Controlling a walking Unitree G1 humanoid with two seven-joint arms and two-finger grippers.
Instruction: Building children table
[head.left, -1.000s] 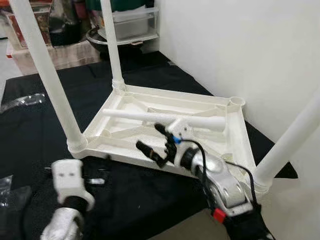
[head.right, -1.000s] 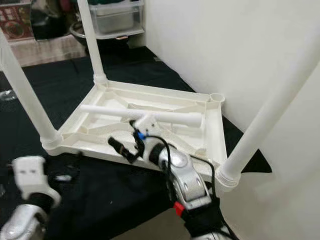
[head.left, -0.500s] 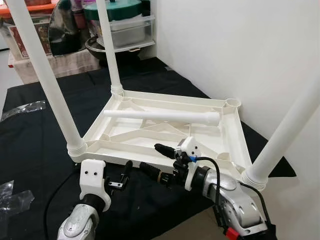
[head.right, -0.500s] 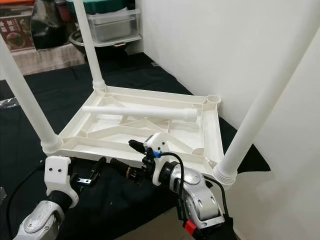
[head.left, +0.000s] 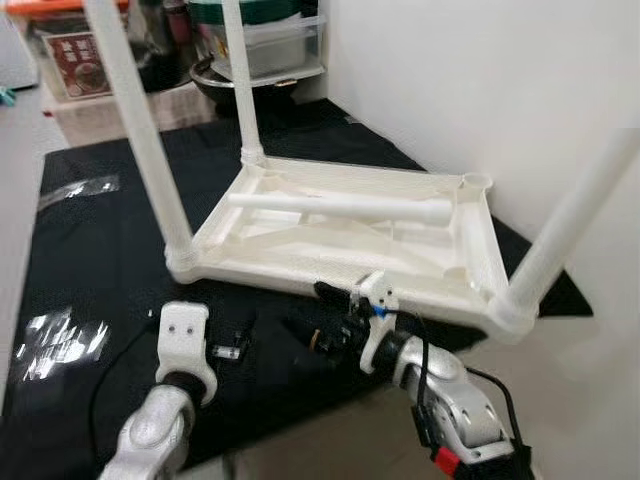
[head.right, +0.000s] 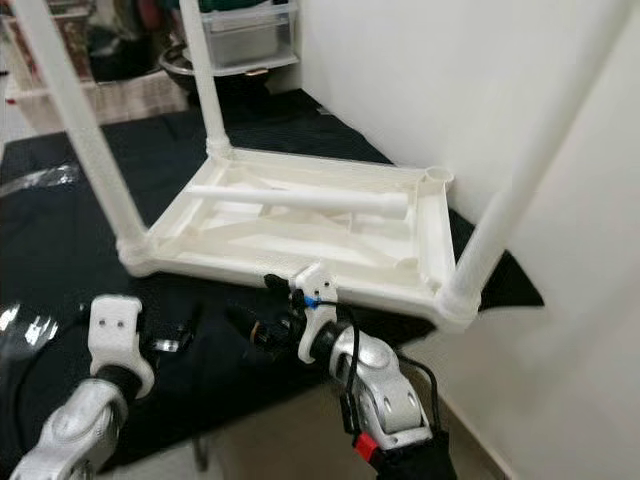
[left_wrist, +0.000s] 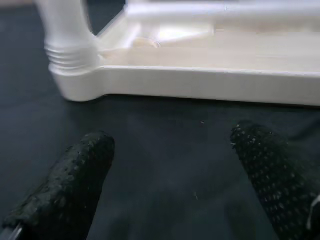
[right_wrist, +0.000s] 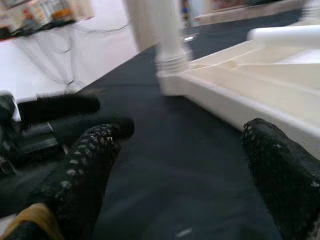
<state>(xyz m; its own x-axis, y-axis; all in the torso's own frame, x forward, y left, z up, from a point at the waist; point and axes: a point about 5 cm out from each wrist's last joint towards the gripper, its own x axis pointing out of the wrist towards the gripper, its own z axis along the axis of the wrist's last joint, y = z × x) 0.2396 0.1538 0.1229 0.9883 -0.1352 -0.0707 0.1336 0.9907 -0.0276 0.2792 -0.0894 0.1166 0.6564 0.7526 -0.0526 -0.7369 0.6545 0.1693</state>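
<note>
The loose leg (head.left: 335, 207) lies crosswise inside the upturned table (head.left: 476, 262), beyond the right pincer (head.left: 325, 315), nearer, released and empty.

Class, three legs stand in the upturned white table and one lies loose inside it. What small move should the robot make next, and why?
Probably reach the right pincer forward over the rim to the loose white plastic leg lying across the upturned white plastic tabletop. The far right corner socket stands empty, and both pincers, the left pincer too, are open and hold nothing.

Black tablecloth w/ upside-down white table (head.left: 350, 235) + clear plastic wrap (head.left: 55, 335) on it.
</note>
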